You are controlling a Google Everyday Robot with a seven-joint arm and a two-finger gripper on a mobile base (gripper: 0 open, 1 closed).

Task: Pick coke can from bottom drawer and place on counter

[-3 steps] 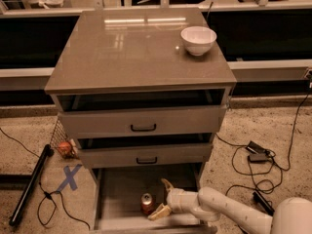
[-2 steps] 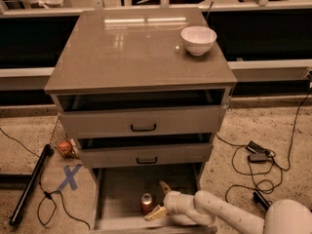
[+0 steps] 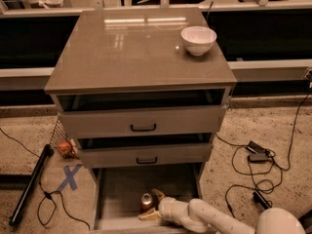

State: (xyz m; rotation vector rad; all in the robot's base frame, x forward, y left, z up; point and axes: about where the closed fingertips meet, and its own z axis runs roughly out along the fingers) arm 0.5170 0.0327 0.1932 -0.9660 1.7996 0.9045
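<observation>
The coke can, red with a silver top, stands upright on the floor of the open bottom drawer. My gripper reaches into the drawer from the right on a white arm. It is open, with one finger behind the can and one in front of it, close against the can's right side. The counter is the glossy grey-brown cabinet top above.
A white bowl sits at the counter's back right. The two upper drawers stand slightly pulled out above the bottom one. On the floor lie cables and an adapter at the right, a black pole and blue tape cross at the left.
My gripper has moved left, deeper into the bottom drawer, until its fingers flank the can. The can has not moved.
</observation>
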